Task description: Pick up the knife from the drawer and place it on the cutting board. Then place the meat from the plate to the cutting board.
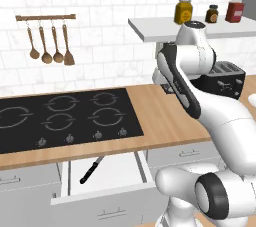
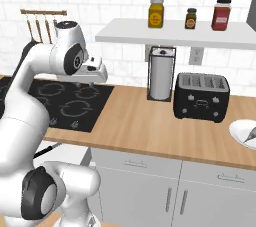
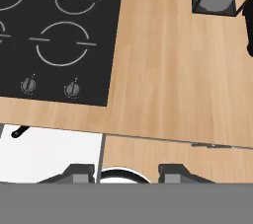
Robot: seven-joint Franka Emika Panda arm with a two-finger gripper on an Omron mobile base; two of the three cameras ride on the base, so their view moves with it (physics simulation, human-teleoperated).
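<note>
While the slim black-handled knife (image 1: 91, 170) is seen lying in the white-lined drawer (image 1: 125, 171), the gripper (image 3: 126, 172) is held empty, jaws parted, above the smooth wooden counter (image 3: 168, 70).

The counter (image 1: 160, 116) is light matt wood; the hob (image 1: 60, 118) is smooth black, perhaps glass. The toaster (image 2: 201, 96) looks like glossy black plastic, the drawer (image 1: 112, 181) smooth white inside.

Bright, even rendered light — soft shadows, slightly pixelated.
</note>
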